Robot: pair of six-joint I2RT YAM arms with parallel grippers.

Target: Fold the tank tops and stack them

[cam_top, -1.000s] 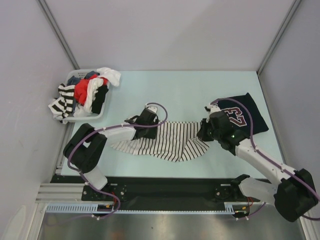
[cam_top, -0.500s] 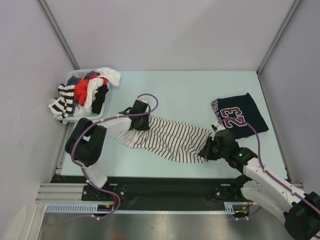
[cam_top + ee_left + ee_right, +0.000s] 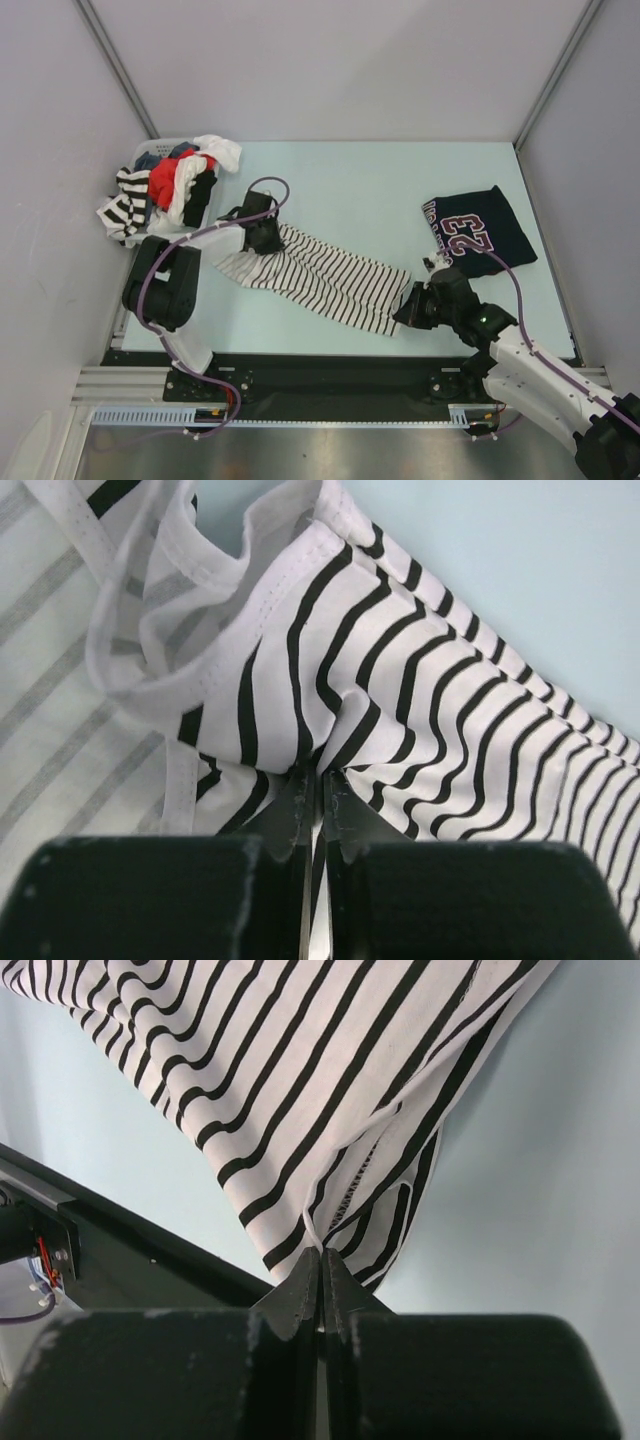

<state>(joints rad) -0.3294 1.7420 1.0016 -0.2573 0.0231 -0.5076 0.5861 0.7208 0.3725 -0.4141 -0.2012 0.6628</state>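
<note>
The left tool point(image 3: 262, 232) and right tool point(image 3: 412, 308) each pinched an opposite end of the striped tank top point(image 3: 320, 275).

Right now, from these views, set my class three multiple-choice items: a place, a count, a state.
1. Where is the navy jersey? A) on the right, apart from the striped top B) off the near edge C) under the striped top
2. How many tops lie outside the basket? A) one B) two C) four
3. The left gripper is: A) open B) shut on the striped top C) holding the jersey
Answers: A, a gap separates them; B, jersey plus striped top; B, its jaws pinch striped cloth.
</note>
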